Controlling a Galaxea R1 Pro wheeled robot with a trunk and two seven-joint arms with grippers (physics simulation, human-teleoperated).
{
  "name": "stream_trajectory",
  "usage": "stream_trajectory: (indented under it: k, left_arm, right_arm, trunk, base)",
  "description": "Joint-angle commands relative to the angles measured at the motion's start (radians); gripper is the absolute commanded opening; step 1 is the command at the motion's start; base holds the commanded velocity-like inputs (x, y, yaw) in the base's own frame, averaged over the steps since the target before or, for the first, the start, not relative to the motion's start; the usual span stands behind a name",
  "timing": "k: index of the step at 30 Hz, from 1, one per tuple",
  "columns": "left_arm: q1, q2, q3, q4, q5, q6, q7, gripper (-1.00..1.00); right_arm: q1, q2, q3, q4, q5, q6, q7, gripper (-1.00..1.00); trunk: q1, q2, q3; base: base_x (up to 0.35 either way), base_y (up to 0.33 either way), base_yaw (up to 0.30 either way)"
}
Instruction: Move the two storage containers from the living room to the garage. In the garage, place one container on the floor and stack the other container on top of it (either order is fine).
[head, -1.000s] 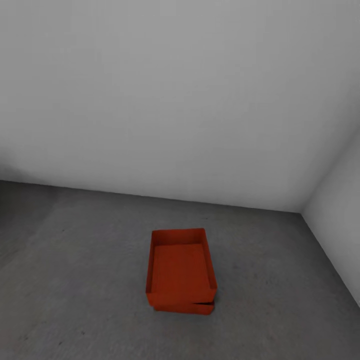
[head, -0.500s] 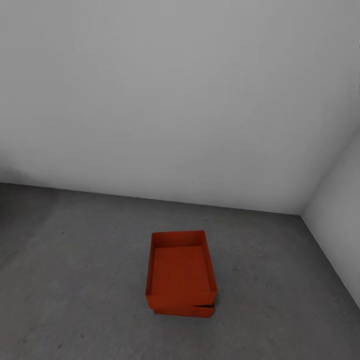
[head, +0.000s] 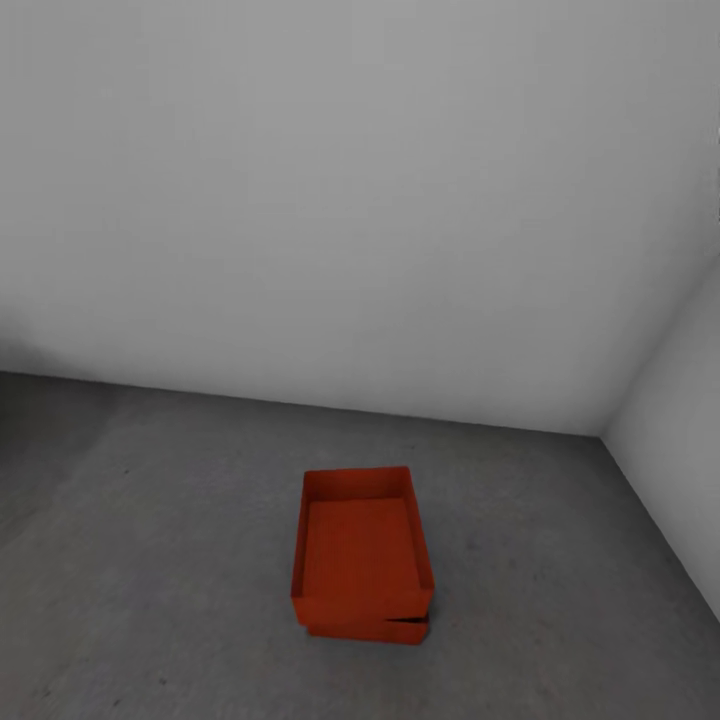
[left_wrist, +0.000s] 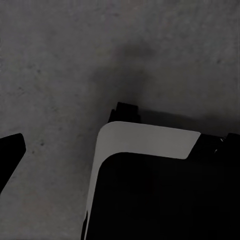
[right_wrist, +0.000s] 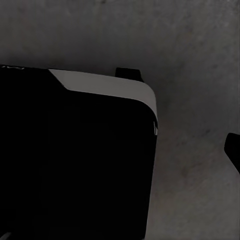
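Note:
Two orange-red storage containers stand stacked on the dark grey concrete floor (head: 150, 560) of the garage, in the head view. The upper container (head: 362, 545) sits open side up, turned slightly askew on the lower container (head: 372, 631), of which a thin strip shows at the near end. Neither arm reaches toward them. In the left wrist view one black fingertip (left_wrist: 9, 156) sits at the picture's edge over bare floor. In the right wrist view one black fingertip (right_wrist: 233, 150) sits likewise. Nothing lies between the fingers.
A plain white back wall (head: 350, 200) and a white side wall (head: 680, 450) meet in a corner behind and to the right of the stack. My own black and white base (left_wrist: 160, 190) (right_wrist: 75, 160) shows in both wrist views.
The whole head picture has shifted down a little, so the camera has moved. The stacked containers stay where they were on the floor.

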Motion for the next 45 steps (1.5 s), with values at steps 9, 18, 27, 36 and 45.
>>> stream_trajectory:
  k: [9, 18, 27, 36, 45]
  left_arm:
    - [0.000, 0.000, -0.003, 0.000, 0.008, 0.004, 0.002, 1.00]
    - [0.000, 0.000, -0.003, 0.000, 0.008, 0.004, 0.002, 1.00]
    - [0.000, 0.000, -0.003, 0.000, 0.008, 0.004, 0.002, 1.00]
    - [0.000, 0.000, -0.003, 0.000, 0.008, 0.004, 0.002, 1.00]
    - [0.000, 0.000, -0.003, 0.000, 0.008, 0.004, 0.002, 1.00]
  right_arm:
    - [-0.001, 0.004, 0.008, 0.003, -0.008, -0.004, 0.000, 1.00]
    - [-0.001, 0.005, 0.008, 0.003, -0.005, -0.001, 0.001, 1.00]
    - [-0.001, 0.005, 0.008, 0.003, -0.004, 0.004, 0.001, 1.00]
    - [0.008, 0.006, 0.008, 0.003, -0.003, 0.004, 0.001, 1.00]
    - [0.013, 0.005, 0.008, 0.003, -0.003, 0.003, 0.001, 1.00]
  trunk:
    - [0.000, -0.001, 0.013]
    - [0.000, -0.001, 0.027]
    - [0.000, -0.001, 0.041]
    - [0.000, -0.001, 0.055]
    - [0.000, -0.001, 0.069]
  base:
    - [0.000, 0.000, 0.000]
    - [0.000, 0.000, 0.000]
    - [0.000, 0.000, 0.000]
    - [0.000, 0.000, 0.000]
    - [0.000, 0.000, 0.000]
